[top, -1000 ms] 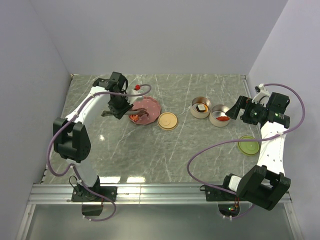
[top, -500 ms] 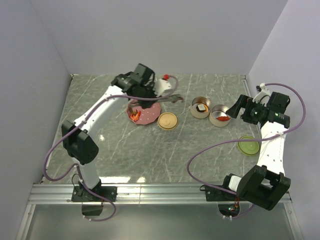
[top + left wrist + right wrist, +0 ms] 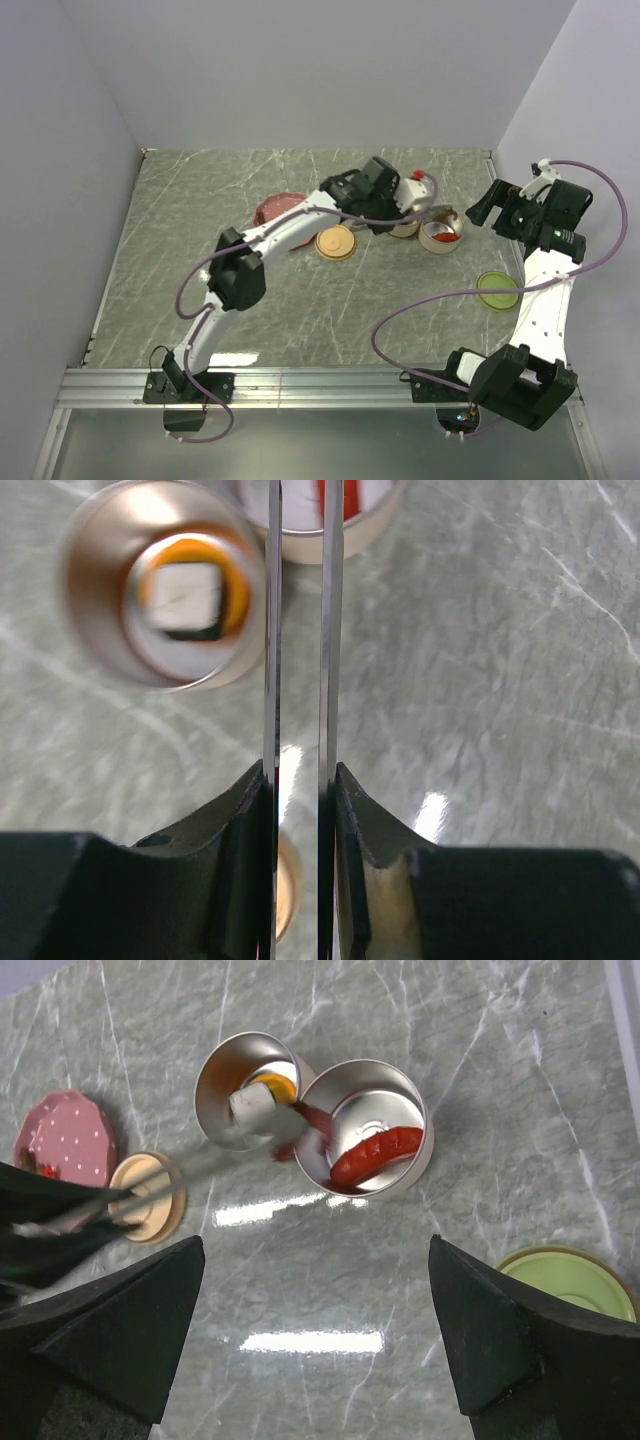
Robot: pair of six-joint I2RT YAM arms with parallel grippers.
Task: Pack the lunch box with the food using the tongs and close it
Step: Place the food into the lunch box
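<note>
My left gripper is shut on the grey metal tongs. Their thin arms reach out over the lunch box's two round metal tins. In the right wrist view the blurred tong tips hold a small red piece of food above the rims where the tins meet. The left tin holds a pale-and-dark block on an orange round. A red-orange sausage lies in the right tin. My right gripper hangs open above the table near the tins, holding nothing.
The pink dotted plate lies left of the tins with a red bit at its near edge. A beige lid lies beside it. A green lid lies at the right. Grey walls close in three sides.
My left arm has swung from the pink plate rightward to the tins, carrying the tongs. My right gripper has drawn back a little from the right tin, still open.
</note>
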